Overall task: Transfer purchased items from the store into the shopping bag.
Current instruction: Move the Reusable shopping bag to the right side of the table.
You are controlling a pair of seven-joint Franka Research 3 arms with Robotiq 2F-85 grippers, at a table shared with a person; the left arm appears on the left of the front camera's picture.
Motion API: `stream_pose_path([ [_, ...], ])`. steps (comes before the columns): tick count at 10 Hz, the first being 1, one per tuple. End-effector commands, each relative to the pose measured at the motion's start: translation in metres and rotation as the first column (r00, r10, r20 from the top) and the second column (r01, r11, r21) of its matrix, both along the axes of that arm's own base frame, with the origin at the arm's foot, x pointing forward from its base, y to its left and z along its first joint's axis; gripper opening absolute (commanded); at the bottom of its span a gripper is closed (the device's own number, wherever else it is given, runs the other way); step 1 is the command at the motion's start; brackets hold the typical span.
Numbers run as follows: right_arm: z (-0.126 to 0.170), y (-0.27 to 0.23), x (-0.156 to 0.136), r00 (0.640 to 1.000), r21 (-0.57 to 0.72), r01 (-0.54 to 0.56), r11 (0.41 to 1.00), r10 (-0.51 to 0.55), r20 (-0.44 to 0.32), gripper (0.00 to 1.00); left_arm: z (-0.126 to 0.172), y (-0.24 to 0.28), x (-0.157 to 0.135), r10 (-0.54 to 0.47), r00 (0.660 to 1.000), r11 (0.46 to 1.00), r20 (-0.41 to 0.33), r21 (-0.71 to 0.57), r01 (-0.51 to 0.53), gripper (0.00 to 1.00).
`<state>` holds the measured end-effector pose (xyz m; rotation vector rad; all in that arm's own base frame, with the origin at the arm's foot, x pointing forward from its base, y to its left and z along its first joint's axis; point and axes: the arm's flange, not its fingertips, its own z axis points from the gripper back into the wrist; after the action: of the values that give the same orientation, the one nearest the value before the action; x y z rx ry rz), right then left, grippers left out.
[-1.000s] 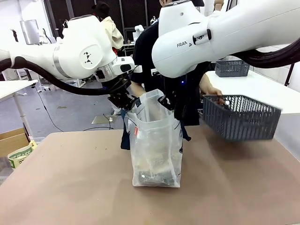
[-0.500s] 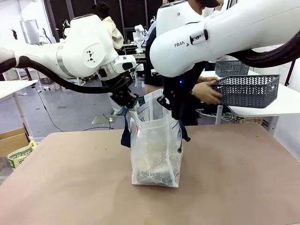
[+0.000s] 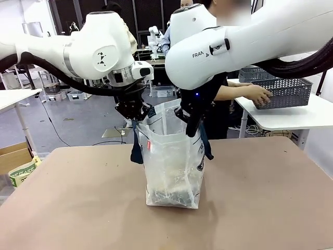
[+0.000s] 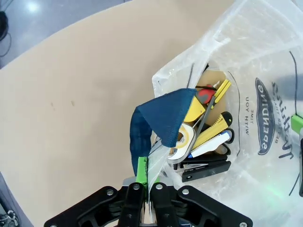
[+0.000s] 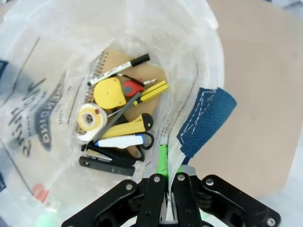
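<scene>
The shopping bag [image 3: 171, 161], clear plastic with navy straps, stands upright at the middle of the brown table [image 3: 73, 208]. My left gripper [image 3: 139, 115] is shut on its left rim and my right gripper [image 3: 190, 122] on its right rim, holding the mouth wide. In the left wrist view the left gripper [image 4: 144, 189] pinches the plastic beside a navy strap [image 4: 158, 120]. In the right wrist view the right gripper [image 5: 165, 178] pinches the rim by the other strap [image 5: 203, 120]. Inside lie a tape roll [image 5: 91, 118], a marker [image 5: 118, 68], a yellow cutter [image 5: 125, 127] and a black stapler [image 5: 106, 163].
At the far right a person's hand [image 3: 258, 95] rests on a dark grey mesh basket [image 3: 289, 92] on a white side table [image 3: 291, 117]. Another basket [image 3: 255, 74] sits behind it. A cardboard box [image 3: 15, 156] stands off the table's left edge.
The person carried the grey basket from over the table's right side up and back onto the white side table. Both grippers kept their hold on the bag's rim.
</scene>
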<state>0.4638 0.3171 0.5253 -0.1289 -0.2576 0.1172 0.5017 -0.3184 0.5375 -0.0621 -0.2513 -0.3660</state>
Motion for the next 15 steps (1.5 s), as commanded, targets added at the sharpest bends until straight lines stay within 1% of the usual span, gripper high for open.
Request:
stream_pose_path([
  [1, -0.003, 0.012, -0.001, 0.995, -0.049, 0.099, 0.994, -0.097, 0.037, 0.00, 0.001, -0.009, 0.009, 0.029, 0.999, 1.000, 0.023, 0.001, -0.029, 0.00],
  [2, -0.002, 0.011, 0.002, 0.995, -0.091, 0.098, 0.991, -0.094, 0.043, 0.00, 0.002, -0.009, 0.013, 0.019, 0.999, 0.999, 0.034, -0.031, -0.018, 0.00],
  [3, 0.000, 0.002, -0.002, 0.999, -0.011, 0.046, 0.999, -0.046, 0.018, 0.00, 0.000, -0.001, 0.002, 0.011, 1.000, 1.000, 0.000, -0.006, -0.011, 0.00],
  [4, 0.000, 0.002, -0.002, 0.999, -0.011, 0.046, 0.999, -0.046, 0.018, 0.00, 0.000, -0.001, 0.002, 0.011, 1.000, 1.000, 0.000, -0.006, -0.011, 0.00],
  [5, 0.000, 0.003, -0.004, 0.997, -0.035, 0.073, 0.997, -0.071, 0.033, 0.00, -0.001, -0.003, 0.007, 0.012, 1.000, 1.000, 0.003, -0.014, -0.012, 0.00],
  [6, -0.002, 0.000, 0.004, 0.996, 0.034, 0.078, 0.996, -0.080, 0.045, 0.00, -0.007, -0.003, 0.008, -0.002, 1.000, 1.000, 0.027, -0.024, 0.002, 0.00],
  [7, -0.004, 0.000, 0.010, 0.993, 0.098, 0.122, 0.988, -0.122, -0.009, 0.00, -0.008, -0.003, 0.010, -0.003, 1.000, 0.999, 0.013, -0.049, 0.004, 0.00],
  [8, -0.004, 0.001, 0.014, 0.987, 0.141, 0.152, 0.978, -0.144, -0.065, 0.00, -0.006, -0.002, 0.010, -0.017, 1.000, 0.998, 0.017, -0.065, 0.019, 0.00],
  [9, -0.004, 0.002, 0.014, 0.982, 0.152, 0.182, 0.971, -0.171, -0.082, 0.00, -0.003, -0.001, 0.009, -0.012, 1.000, 0.998, 0.018, -0.064, 0.013, 0.00],
  [11, -0.004, 0.002, 0.015, 0.968, 0.185, 0.224, 0.957, -0.197, -0.153, 0.00, -0.002, 0.000, 0.008, -0.021, 0.999, 0.997, 0.024, -0.069, 0.022, 0.00],
  [13, -0.007, -0.008, 0.022, 0.937, 0.182, 0.322, 0.929, -0.285, -0.203, 0.00, -0.001, 0.004, 0.007, -0.019, 0.999, 0.997, 0.038, -0.077, 0.022, 0.00],
  [14, -0.009, -0.010, 0.024, 0.929, 0.168, 0.338, 0.926, -0.301, -0.214, 0.00, 0.002, 0.004, 0.005, -0.034, 0.998, 0.995, 0.043, -0.093, 0.038, 0.00],
  [15, -0.008, -0.006, 0.018, 0.962, 0.178, 0.250, 0.952, -0.224, -0.157, 0.00, -0.001, -0.005, 0.010, 0.002, 1.000, 0.999, 0.017, -0.046, -0.002, 0.00],
])
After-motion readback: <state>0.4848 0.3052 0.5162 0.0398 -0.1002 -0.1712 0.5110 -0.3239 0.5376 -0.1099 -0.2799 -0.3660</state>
